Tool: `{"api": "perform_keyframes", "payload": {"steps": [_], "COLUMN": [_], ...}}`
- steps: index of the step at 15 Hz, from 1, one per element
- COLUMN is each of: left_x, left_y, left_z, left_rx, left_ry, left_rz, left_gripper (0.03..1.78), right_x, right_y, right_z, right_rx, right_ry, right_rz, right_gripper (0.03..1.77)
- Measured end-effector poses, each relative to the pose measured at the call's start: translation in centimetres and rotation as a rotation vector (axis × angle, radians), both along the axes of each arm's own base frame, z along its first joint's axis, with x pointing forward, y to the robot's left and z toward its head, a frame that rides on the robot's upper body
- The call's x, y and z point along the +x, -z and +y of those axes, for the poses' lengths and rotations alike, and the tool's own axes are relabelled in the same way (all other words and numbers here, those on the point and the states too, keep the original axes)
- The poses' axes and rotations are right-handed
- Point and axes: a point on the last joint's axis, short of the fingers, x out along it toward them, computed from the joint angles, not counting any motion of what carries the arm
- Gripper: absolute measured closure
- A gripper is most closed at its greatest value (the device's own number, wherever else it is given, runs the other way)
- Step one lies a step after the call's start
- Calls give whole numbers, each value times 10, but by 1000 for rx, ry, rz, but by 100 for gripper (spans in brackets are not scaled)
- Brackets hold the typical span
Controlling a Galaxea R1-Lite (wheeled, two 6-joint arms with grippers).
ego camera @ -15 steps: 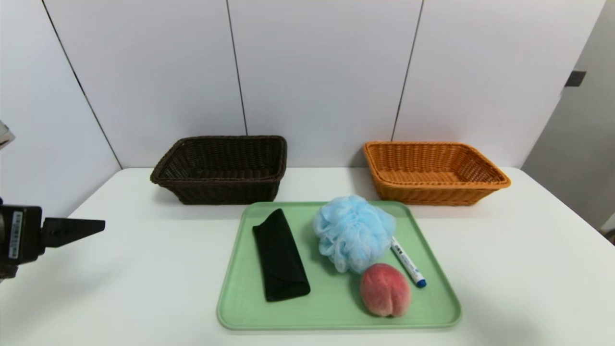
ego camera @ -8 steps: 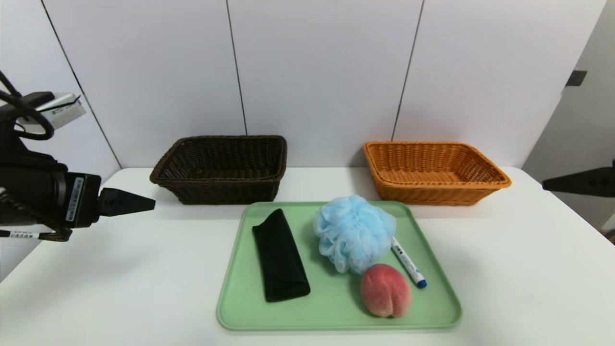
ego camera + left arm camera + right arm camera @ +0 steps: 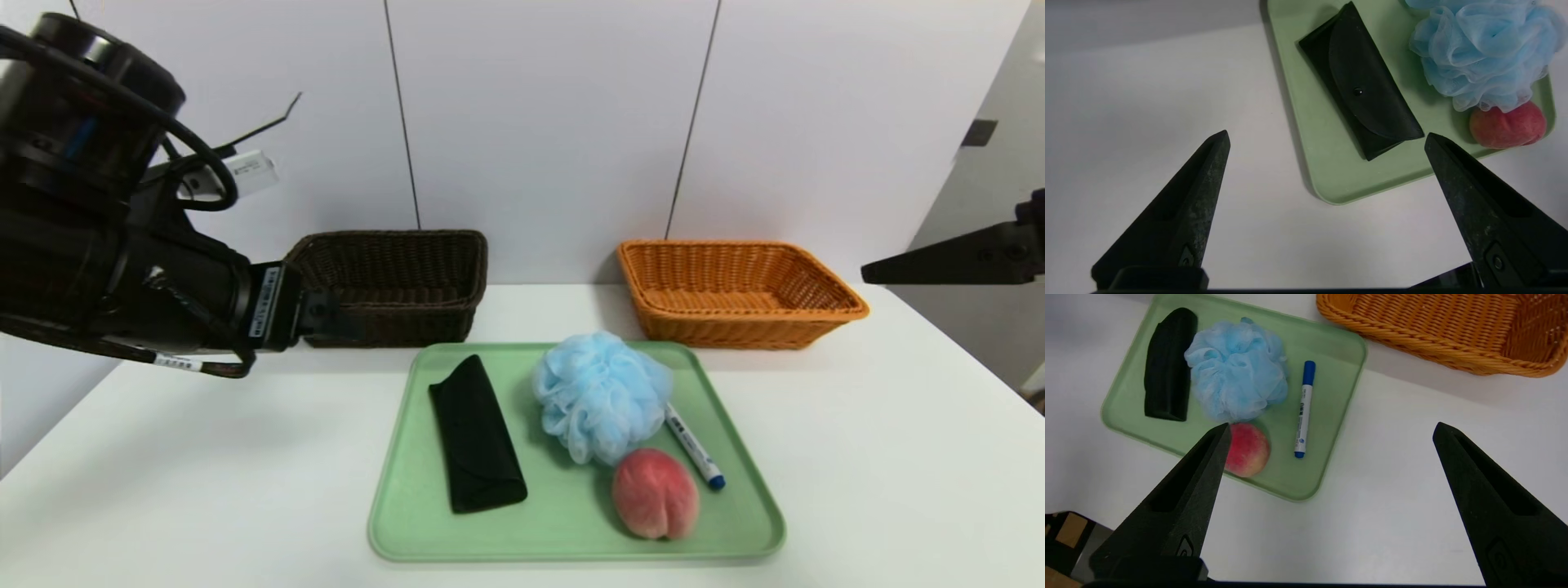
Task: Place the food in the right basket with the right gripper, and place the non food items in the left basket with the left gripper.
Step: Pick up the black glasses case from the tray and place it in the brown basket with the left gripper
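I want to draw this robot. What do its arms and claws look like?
Both are black. The left arm is thick and round, with black cables looping over it and white labels with tiny print. The left claw has two long pointed fingers like skinny triangles, a bit speckled, each with a small screw near its base. The right claw looks the same.

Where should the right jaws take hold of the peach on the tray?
Probably from above, across the peach's round middle. It lies free near the green tray's front edge, but the blue pouf and marker crowd its far side. The right gripper is open, off the tray.
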Motion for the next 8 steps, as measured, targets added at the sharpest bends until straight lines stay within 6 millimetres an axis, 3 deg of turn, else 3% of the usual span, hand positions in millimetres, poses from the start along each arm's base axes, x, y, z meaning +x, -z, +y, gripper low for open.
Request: {"api": "perform_keyframes", "payload": {"steps": [8], "left_x": [12], "left_y": [28], "left_z": [-59], "left_rx": [-10], "left_ry": [18], "left_rz": [135], "left_gripper": [12], "right_x": [13], "right_y": [8], "right_z": [15], "right_rx": [15], "right_ry": [-34], "right_rz": [56], "right_gripper": [10]}}
